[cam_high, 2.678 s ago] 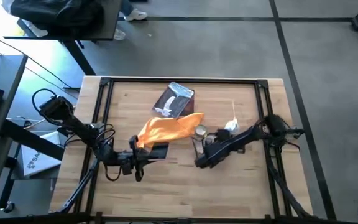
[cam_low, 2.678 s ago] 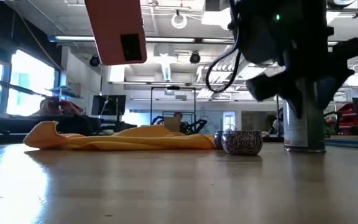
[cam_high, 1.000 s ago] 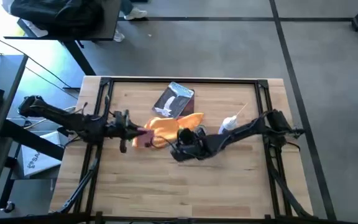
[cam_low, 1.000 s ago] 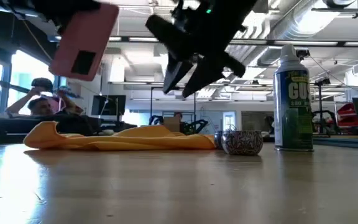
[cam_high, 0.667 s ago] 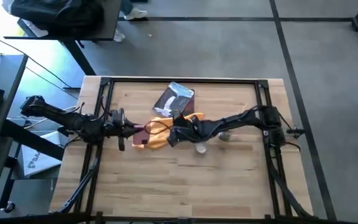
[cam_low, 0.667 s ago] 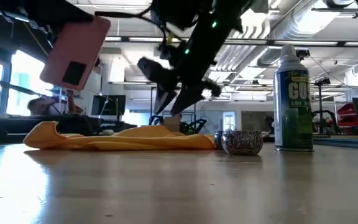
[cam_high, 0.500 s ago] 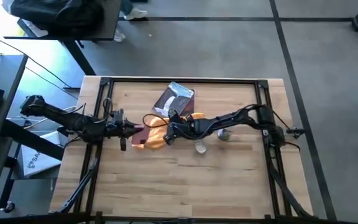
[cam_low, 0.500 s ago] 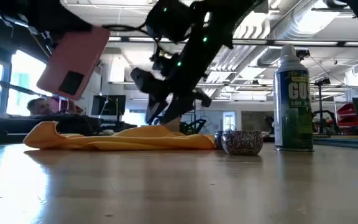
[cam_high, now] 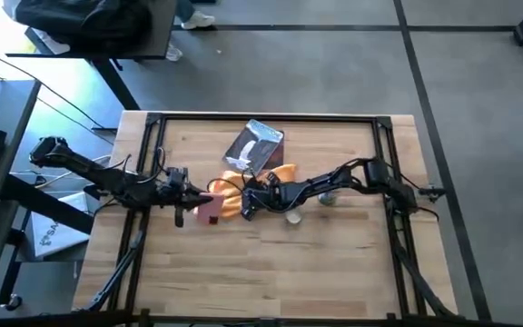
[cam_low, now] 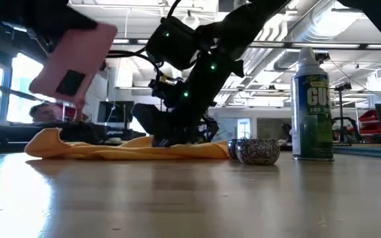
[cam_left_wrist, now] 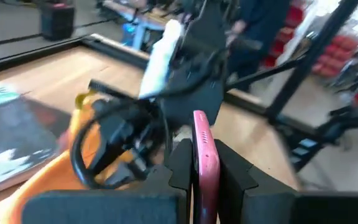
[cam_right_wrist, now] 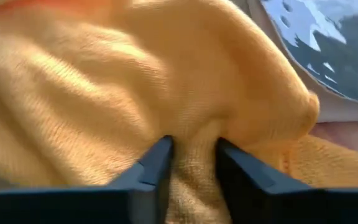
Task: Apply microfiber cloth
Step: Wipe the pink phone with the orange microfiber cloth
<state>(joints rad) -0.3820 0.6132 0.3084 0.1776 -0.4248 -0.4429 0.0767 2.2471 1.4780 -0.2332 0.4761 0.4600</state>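
The orange-yellow microfiber cloth lies crumpled flat on the wooden table, near its middle. My right gripper is down on the cloth from the right, shut on a ridge of it. My left gripper hovers left of the cloth, shut on a pink phone held up in the air. My left gripper pinches the pink phone's two flat faces between its two fingers, near one end. The phone is lifted clear of the table, tilted, its free end toward the cloth. My right gripper pinches a raised fold of the cloth between its fingertips, slanting down from the table's right. The cloth still lies on the table around the fold.
A grey-blue and white packet lies just beyond the cloth. A small metal tin and a green spray can stand right of the cloth, under the right arm. A black frame rims the table.
My right gripper has gone toward the table's left edge and down from above the tin onto the cloth, where its fingers now press in around a fold. My left gripper has moved toward the table's left and back edges; the pink phone has tipped a little further over.
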